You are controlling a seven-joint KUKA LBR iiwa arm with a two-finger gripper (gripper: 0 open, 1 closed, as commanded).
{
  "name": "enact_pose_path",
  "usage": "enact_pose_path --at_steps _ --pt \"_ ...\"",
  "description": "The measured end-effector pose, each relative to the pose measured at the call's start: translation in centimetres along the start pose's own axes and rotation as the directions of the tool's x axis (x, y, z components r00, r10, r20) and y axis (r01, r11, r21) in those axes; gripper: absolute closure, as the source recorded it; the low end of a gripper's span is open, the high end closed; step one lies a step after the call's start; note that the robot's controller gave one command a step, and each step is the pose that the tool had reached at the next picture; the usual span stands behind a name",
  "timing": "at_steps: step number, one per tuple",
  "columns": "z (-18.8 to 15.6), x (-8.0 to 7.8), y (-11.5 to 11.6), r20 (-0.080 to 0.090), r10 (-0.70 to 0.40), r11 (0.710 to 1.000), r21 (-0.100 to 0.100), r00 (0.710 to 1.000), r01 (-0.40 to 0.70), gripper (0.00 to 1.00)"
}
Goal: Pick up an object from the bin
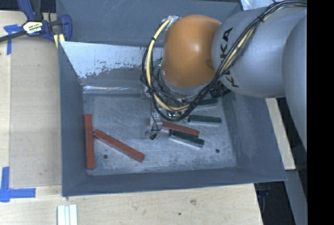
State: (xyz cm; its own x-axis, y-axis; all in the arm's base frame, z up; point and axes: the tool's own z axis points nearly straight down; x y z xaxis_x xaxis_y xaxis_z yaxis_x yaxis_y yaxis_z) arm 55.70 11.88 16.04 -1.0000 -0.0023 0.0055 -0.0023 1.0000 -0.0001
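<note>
Camera view: the arm comes in from the right of the frame, its orange cover (pixel 190 51) and looped cables hanging over the middle of the grey metal bin (pixel 70 130). The gripper (pixel 154 129) is low over the bin floor, a little left of centre. Whether it is released or clenched cannot be told, as its tip is small and partly lost under the wrist, and nothing can be seen held in it.

Nearest to it is a red-brown bar (pixel 181 129) whose left end lies just beside the gripper tip. Its long axis runs off toward the right of the frame and slopes slightly downward. A dark green bar (pixel 188 139) lies close along its lower side, nearly parallel, and a second green bar (pixel 209 120) sits further right under the arm.

Well apart, in the lower left, a red-brown bar (pixel 89 141) lies along the left wall, with another slanted bar (pixel 119 145) beside it.

As I judge it, the gripper stands at the near bar's end rather than its middle — a grasp would call for a shift rightward along that axis, closing across the narrow width
</note>
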Motion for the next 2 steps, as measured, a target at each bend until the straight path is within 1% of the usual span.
enact_pose_path --at_steps 1,2 --pt "9.4 -0.7 5.3 -0.001 0.006 1.0 0.0 1.0 -0.006 0.0" --pt "4.1 -3.7 3.7 0.015 0.051 0.999 -0.002 0.999 -0.051 0.0"
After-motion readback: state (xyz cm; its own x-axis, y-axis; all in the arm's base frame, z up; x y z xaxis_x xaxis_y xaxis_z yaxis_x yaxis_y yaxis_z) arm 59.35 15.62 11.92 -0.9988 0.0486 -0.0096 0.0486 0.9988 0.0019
